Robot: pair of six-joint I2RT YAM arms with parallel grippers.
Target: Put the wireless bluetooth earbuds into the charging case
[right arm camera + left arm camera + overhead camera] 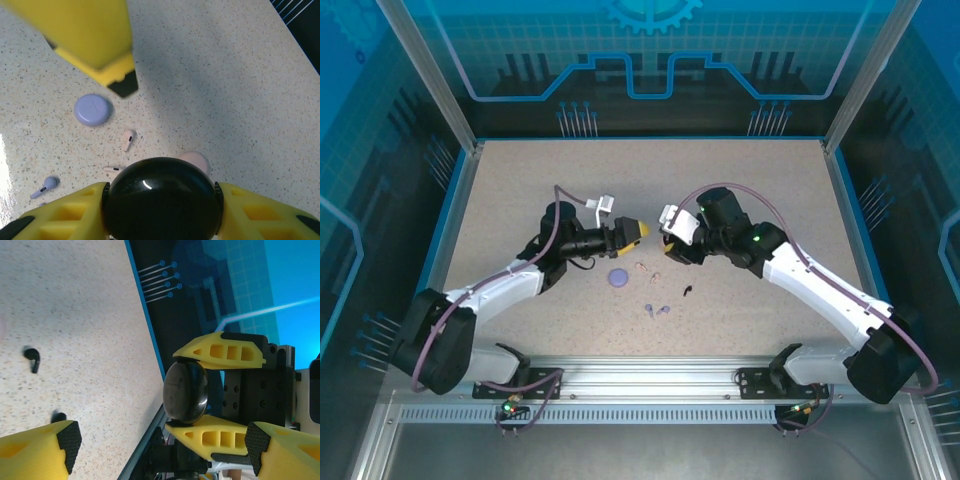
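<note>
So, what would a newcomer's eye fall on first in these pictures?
A glossy black round case, clamped in the right gripper over the speckled table, faces the open left gripper. On the table near them lie a purple case, pink earbuds, purple earbuds and a black earbud.

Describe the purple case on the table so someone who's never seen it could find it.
On the speckled table, seen from above, look just below the left hand. The purple case lies flat there: a smooth round lilac disc, far bigger than the tiny stemmed earbuds to its right.
</note>
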